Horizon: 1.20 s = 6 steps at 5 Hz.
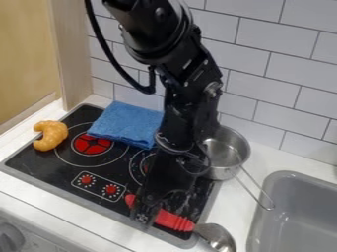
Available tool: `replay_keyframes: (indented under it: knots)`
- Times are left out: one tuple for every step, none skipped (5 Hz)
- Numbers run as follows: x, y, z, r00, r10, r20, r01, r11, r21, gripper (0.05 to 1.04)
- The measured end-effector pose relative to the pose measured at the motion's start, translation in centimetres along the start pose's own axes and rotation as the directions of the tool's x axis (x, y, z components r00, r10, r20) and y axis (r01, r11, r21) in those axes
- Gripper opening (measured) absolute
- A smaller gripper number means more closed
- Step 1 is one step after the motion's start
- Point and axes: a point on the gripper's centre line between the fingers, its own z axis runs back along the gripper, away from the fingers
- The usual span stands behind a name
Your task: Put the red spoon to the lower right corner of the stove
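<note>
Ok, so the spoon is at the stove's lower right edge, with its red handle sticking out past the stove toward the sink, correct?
Not quite: in the camera view it is the spoon's metal bowl, not the red handle, that sticks out past the stove.

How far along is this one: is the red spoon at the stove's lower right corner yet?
Already looks done: the red spoon is by the lower right corner of the stove, its metal end out past the edge.
In hand: the claw is right at the red handle, covering part of it; I can't tell whether it grips.
Left: probably just letting go, if it is held, and backing away.
</note>
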Motion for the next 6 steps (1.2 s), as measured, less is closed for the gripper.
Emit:
replay_keyframes:
  knots:
    - [-0.2, 0.1, 0.6, 1.0, 0.02, 0.003, -0.02, 1.0, 0.016, 1.008]
    - [-0.9, 0.1, 2.4, 0.999, 0.047, 0.023, -0.048, 0.998, 0.05, 1.01]
    - [-2.4, -0.3, 4.4, 0.994, 0.104, 0.027, -0.106, 0.992, 0.065, 0.999]
    - [-5.3, 0.2, 4.9, 0.945, 0.327, 0.025, -0.326, 0.945, -0.014, 0.999]
    - [-8.7, 0.3, 4.1, 0.84, 0.542, 0.032, -0.538, 0.838, -0.088, 0.999]
    - [-9.4, 1.4, 4.3, 0.686, 0.727, 0.024, -0.715, 0.68, -0.162, 0.999]
